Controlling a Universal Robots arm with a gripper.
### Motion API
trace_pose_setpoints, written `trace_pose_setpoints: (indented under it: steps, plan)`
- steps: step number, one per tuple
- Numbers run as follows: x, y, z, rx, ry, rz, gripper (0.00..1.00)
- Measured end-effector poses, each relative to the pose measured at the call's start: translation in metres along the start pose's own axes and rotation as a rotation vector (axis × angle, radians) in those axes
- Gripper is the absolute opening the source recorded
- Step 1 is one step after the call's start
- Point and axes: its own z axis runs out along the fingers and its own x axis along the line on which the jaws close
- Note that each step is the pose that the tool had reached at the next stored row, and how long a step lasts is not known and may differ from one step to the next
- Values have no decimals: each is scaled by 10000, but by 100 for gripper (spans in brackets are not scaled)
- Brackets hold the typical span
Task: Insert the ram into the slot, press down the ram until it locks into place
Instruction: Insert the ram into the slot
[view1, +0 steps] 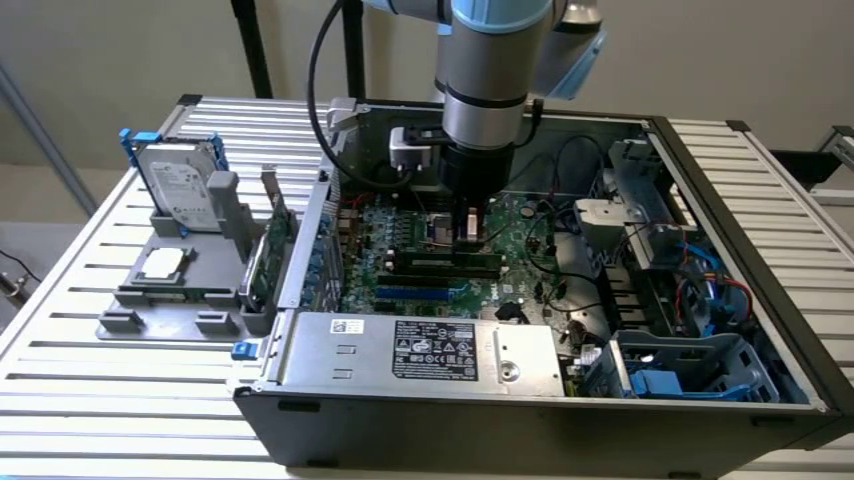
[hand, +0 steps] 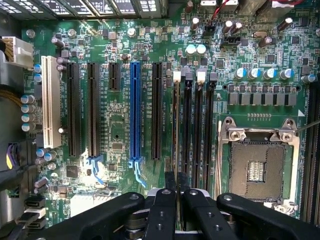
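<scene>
**Position.** The arm reaches down into the open computer case (view1: 400, 420), which sits on the slatted tabletop (view1: 67, 300). The claw (view1: 467, 236) hangs over the motherboard (hand: 120, 130), directly above the bank of long black memory sockets.

**Claw.** In the wrist view the claw (hand: 177, 181) is drawn narrow. Its two fingertips (hand: 170, 182) lie close together on either side of the upper edge of the ram (hand: 176, 125). I judge it to be holding the ram at the near end.

**Ram.** The ram stands on edge in the slot (hand: 173, 150), the outermost black socket on the side towards the blue slot (hand: 135, 110). The three neighbouring sockets (hand: 188, 125) are empty. In the exterior view the ram (view1: 434, 263) lies level along its socket, just below the claw.

**Progress.** Insertion appears done or nearly so, with the ram aligned in the slot along its whole length. Locking is not confirmed. The white end clip (hand: 176, 76) at the far end looks much like that of an empty socket (hand: 201, 75), and the near clip is hidden under the claw. The press-down therefore counts as outstanding.
</scene>
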Motion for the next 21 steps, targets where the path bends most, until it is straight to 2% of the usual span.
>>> trace_pose_setpoints:
  steps: [21]
  plan:
    - [-2, -1, 3, -36, 52, 40, 13]
